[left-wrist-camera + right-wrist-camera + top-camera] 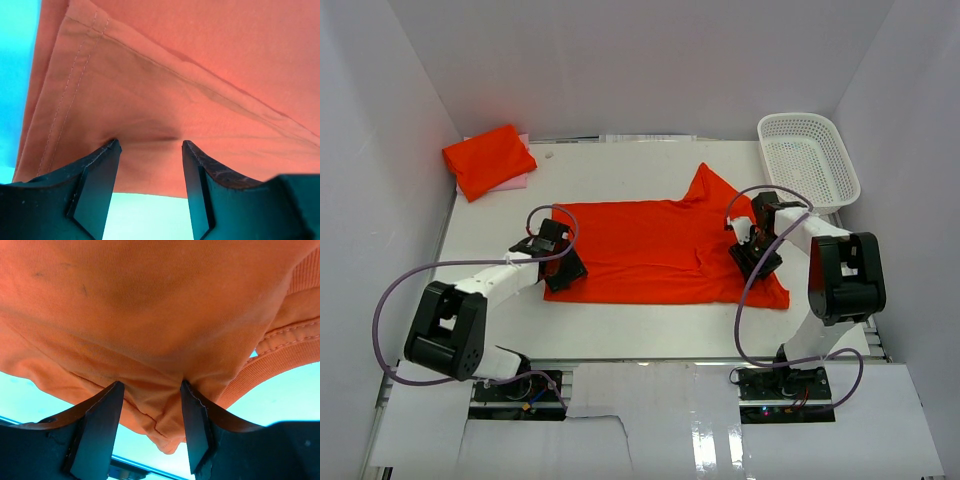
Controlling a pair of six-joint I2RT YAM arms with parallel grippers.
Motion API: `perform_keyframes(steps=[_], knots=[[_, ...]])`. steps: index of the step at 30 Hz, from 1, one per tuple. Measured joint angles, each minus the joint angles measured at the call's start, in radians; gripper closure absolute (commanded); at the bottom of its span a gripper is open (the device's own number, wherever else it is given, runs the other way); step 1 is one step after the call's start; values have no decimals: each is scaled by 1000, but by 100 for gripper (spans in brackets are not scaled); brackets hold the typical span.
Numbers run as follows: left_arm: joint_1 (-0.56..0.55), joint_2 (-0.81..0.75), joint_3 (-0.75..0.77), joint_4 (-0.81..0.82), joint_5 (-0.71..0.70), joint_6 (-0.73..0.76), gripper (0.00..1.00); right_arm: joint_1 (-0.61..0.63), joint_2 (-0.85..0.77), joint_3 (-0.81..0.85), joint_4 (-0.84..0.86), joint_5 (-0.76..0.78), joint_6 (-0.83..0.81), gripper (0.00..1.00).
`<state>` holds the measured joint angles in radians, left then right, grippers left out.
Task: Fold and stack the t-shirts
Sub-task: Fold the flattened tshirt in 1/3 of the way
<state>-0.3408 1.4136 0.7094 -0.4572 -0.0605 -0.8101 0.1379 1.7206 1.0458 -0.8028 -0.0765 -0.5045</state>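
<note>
A bright orange-red t-shirt point(650, 250) lay spread flat across the middle of the white desk point(620, 335), the left hand point(563, 265) at its left edge and the right hand point(757, 258) near its collar, both with fingers apart, cloth apparently sagging between the right pair.

Both arms are the same build. The left arm point(485, 285) and right arm point(830, 265) have white link shells with chunky black joint housings, fattest at the elbow. A thin purple cable loops loosely off each one: left cable point(380, 310), right cable point(744, 300). The left base point(515, 392) and right base point(785, 384) are black with a tangle of small coloured wires. Up close, the left gripper point(150, 150) and right gripper point(151, 390) have dark wedge-shaped fingers point(95, 185), with inner edges scuffed brownish.
</note>
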Motion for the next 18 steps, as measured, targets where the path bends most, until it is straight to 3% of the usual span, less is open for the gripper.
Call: perform_keyframes(steps=[10,18], knots=[[-5,-58,-6,-186,16,-74,34,0,-26,-3,-67,-5,-1,43],[-5,-84,194,-454,-50,-73,32,-1,18,394,-231,-16,-1,43]])
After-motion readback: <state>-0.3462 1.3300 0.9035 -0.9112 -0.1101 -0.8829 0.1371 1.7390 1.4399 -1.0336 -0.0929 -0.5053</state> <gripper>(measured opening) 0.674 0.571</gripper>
